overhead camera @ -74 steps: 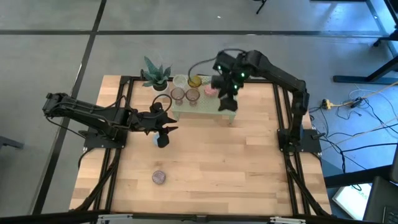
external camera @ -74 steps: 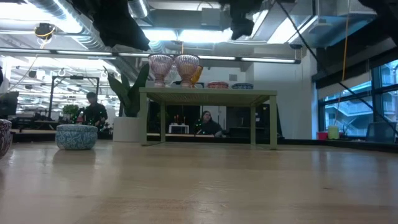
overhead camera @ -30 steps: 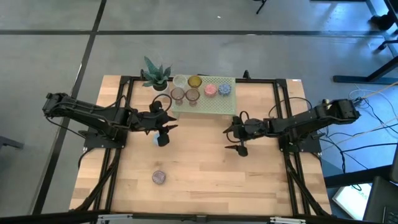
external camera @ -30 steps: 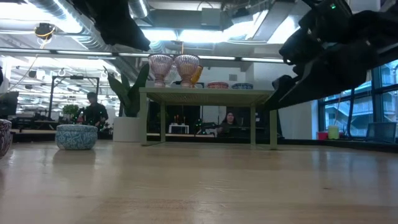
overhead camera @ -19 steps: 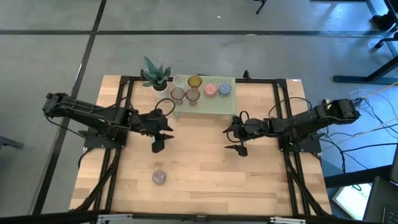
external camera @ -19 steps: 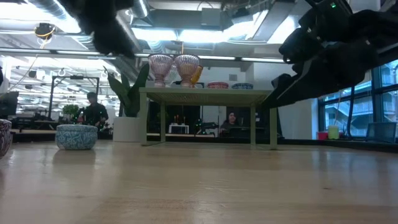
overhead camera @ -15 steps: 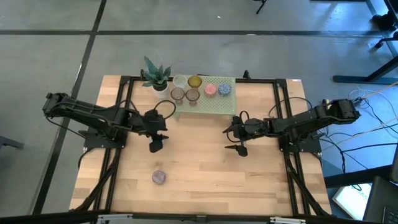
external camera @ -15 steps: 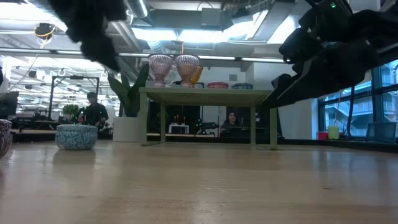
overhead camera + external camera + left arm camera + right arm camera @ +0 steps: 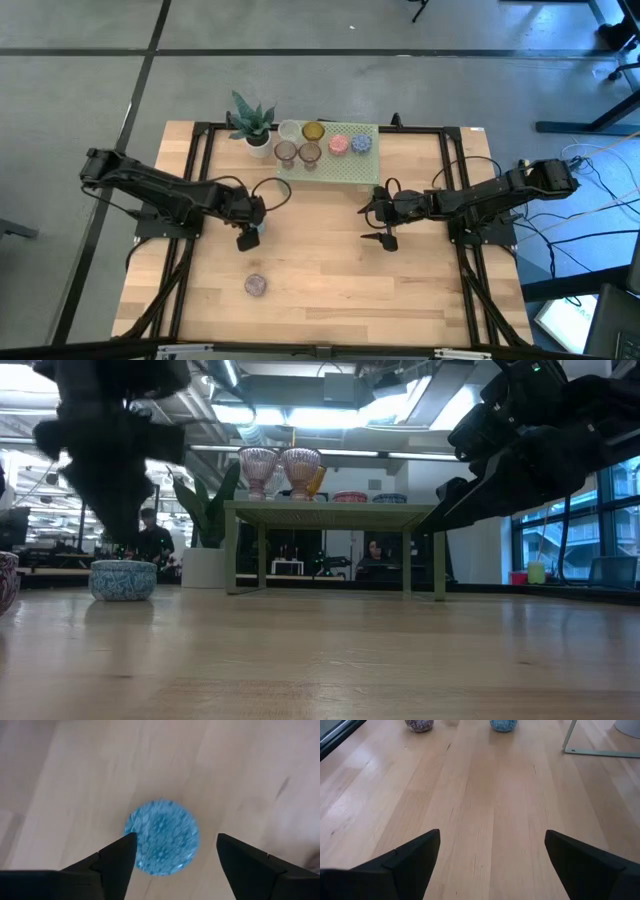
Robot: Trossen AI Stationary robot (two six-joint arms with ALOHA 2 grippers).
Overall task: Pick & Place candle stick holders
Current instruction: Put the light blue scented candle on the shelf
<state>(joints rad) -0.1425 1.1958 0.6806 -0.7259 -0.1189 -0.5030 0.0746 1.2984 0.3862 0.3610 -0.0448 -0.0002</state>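
A blue glass cup stands on its base on the wooden table, left of the middle; it also shows in the low view. My left gripper points down above it, open, a finger on either side and apart from the cup; in the high view it covers most of the cup. A mauve cup stands nearer the near edge. My right gripper is open and empty at mid-table.
The pale green stand at the far edge carries several cups: clear, amber, two brownish, pink, blue. A potted spiky plant stands left of it. People show behind the table.
My left gripper has moved a little toward the table's left and near edges, tipped over to point straight down, and come down over the blue cup. The cup has stayed where it was.
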